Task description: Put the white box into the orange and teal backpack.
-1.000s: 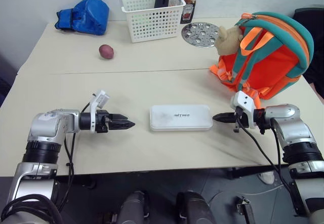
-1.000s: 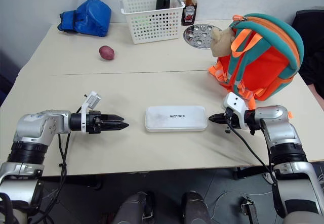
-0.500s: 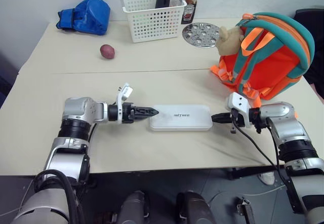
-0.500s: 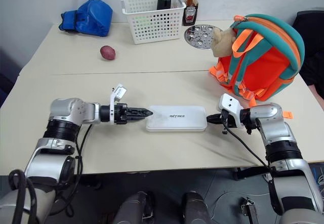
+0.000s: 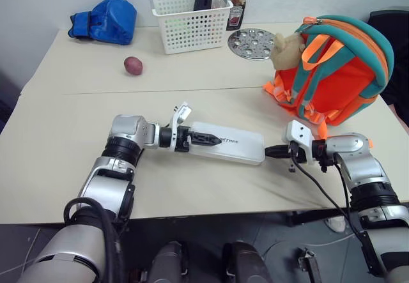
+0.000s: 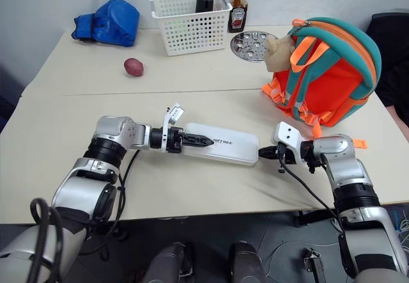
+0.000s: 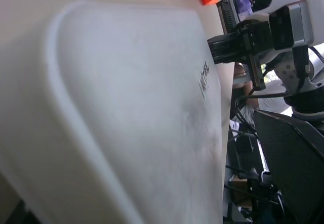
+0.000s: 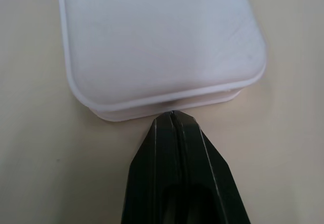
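Note:
The white box [image 5: 241,147] lies flat on the table in front of me, slightly askew, its small dark lettering facing up. My left gripper [image 5: 214,140] is open at the box's left end, and one black finger [image 6: 203,140] lies over the top face. The box [image 7: 152,107] sits very close in the left wrist view. My right gripper [image 5: 268,151] is shut, its tip [image 8: 172,115] touching the box's right end [image 8: 157,42]. The orange and teal backpack [image 5: 332,78] stands upright at the right rear, a beige plush toy [image 5: 287,48] on its left side.
At the back of the table stand a white perforated basket [image 5: 192,24] holding a dark object, a sauce bottle [image 5: 237,5] and a round metal disc [image 5: 251,43]. A blue padded bundle [image 5: 105,20] and a small reddish potato [image 5: 133,65] lie at the back left.
My left gripper has travelled right across the table onto the box's left end. The box has turned slightly, its left end swinging away from me. The right gripper has stayed in place.

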You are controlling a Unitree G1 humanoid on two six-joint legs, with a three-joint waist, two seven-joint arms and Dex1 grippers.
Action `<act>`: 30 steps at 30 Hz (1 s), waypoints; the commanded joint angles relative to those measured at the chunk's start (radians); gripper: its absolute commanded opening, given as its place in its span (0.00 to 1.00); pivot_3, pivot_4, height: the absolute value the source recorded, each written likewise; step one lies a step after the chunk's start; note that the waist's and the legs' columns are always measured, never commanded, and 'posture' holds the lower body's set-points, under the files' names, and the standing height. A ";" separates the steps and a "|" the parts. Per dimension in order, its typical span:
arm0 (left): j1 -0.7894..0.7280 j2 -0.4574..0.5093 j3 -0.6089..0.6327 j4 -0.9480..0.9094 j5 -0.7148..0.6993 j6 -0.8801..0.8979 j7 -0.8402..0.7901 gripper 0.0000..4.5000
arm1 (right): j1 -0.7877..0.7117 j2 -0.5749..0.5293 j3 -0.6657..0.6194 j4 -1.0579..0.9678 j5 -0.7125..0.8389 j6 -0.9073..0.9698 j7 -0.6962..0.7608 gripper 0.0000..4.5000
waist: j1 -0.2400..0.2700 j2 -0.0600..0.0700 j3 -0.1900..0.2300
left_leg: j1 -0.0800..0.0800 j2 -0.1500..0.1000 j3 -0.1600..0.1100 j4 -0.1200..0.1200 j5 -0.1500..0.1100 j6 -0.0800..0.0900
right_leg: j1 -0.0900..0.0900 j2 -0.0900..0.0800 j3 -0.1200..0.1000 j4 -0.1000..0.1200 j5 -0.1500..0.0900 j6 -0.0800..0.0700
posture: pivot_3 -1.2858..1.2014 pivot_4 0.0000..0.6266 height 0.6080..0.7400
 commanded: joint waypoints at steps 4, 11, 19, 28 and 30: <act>-0.045 0.017 -0.008 0.012 0.006 -0.013 -0.093 0.64 | 0.069 0.006 0.006 -0.076 0.011 0.022 -0.013 0.00 | 0.000 -0.001 0.000 | 0.000 0.000 0.000 0.000 0.000 0.000 | 0.000 0.000 0.000 0.000 0.000 0.000 | 0.52 0.24 1.00; 0.001 0.054 0.002 -0.069 -0.014 0.036 -0.125 0.30 | 0.131 -0.002 -0.010 -0.144 0.031 0.050 -0.035 0.00 | -0.002 -0.001 0.000 | 0.000 0.000 0.000 0.000 0.000 0.000 | 0.000 0.000 0.000 0.000 0.000 0.000 | 0.52 0.24 1.00; 0.113 0.152 0.145 -0.333 -0.136 0.171 -0.090 0.30 | 0.254 -0.020 -0.121 -0.331 0.130 0.165 -0.110 0.00 | -0.001 -0.001 0.000 | 0.000 0.001 -0.001 0.000 0.000 0.000 | 0.000 0.000 0.000 0.000 0.000 0.000 | 0.52 0.24 1.00; 0.425 0.166 0.549 -1.025 -0.359 0.273 0.139 0.30 | 0.320 -0.021 -0.536 -0.488 0.395 0.563 -0.421 0.35 | 0.000 -0.001 0.001 | -0.002 0.000 -0.004 -0.001 0.000 0.000 | 0.000 -0.002 0.000 -0.001 0.000 0.000 | 0.52 0.24 1.00; 0.480 0.135 0.618 -1.149 -0.406 0.268 0.200 0.30 | 0.293 -0.020 -0.593 -0.487 0.440 0.618 -0.467 0.50 | 0.001 -0.001 0.001 | -0.002 0.000 -0.004 -0.001 0.000 -0.001 | 0.000 -0.002 0.000 -0.001 0.000 0.000 | 0.52 0.24 1.00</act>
